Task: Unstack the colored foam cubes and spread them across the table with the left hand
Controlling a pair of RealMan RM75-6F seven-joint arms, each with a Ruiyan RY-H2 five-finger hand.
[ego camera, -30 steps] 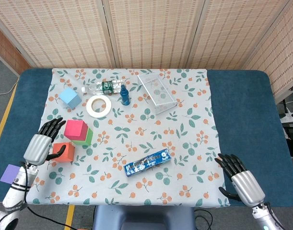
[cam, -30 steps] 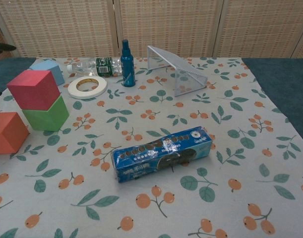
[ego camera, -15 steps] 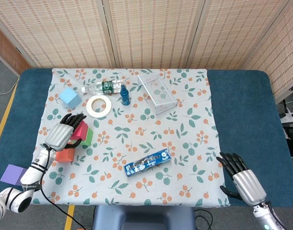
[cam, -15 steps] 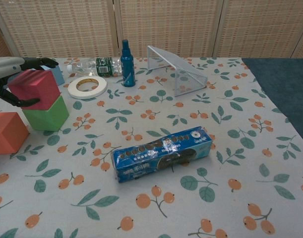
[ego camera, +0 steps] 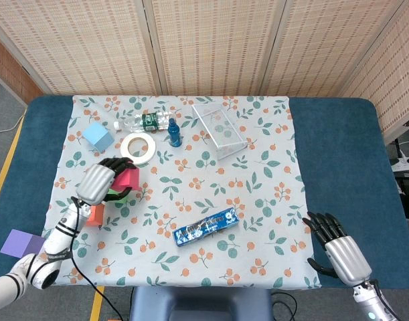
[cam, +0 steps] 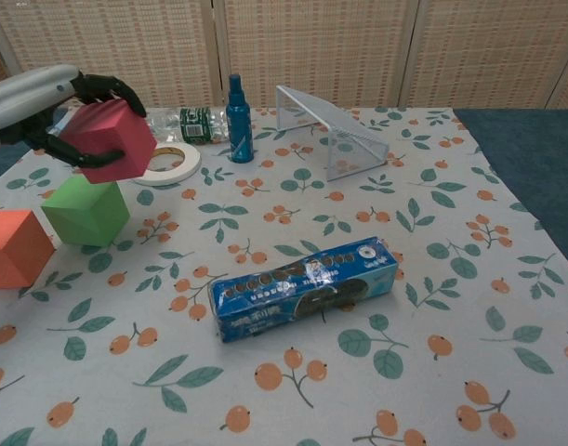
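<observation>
My left hand [cam: 56, 111] [ego camera: 100, 182] grips the pink foam cube [cam: 112, 141] [ego camera: 128, 178] and holds it tilted in the air, clear of the green cube [cam: 85, 211] [ego camera: 121, 195] below it. The orange cube [cam: 14, 248] [ego camera: 95, 214] rests on the cloth at the near left. A light blue cube [ego camera: 97, 136] sits at the far left, hidden behind the hand in the chest view. A purple cube [ego camera: 18, 243] lies off the cloth on the blue table edge. My right hand [ego camera: 338, 249] hovers open at the near right corner.
A white tape roll [cam: 167, 163] [ego camera: 138, 148], a lying water bottle [ego camera: 145, 122], a blue spray bottle [cam: 238, 110] and a clear plastic box [cam: 332, 132] stand at the back. A blue biscuit pack [cam: 305, 287] [ego camera: 206, 227] lies near the front centre.
My left hand moved from beside the stack onto the pink cube, closed around it and lifted it up and to the right off the green cube. The right hand stayed put.
</observation>
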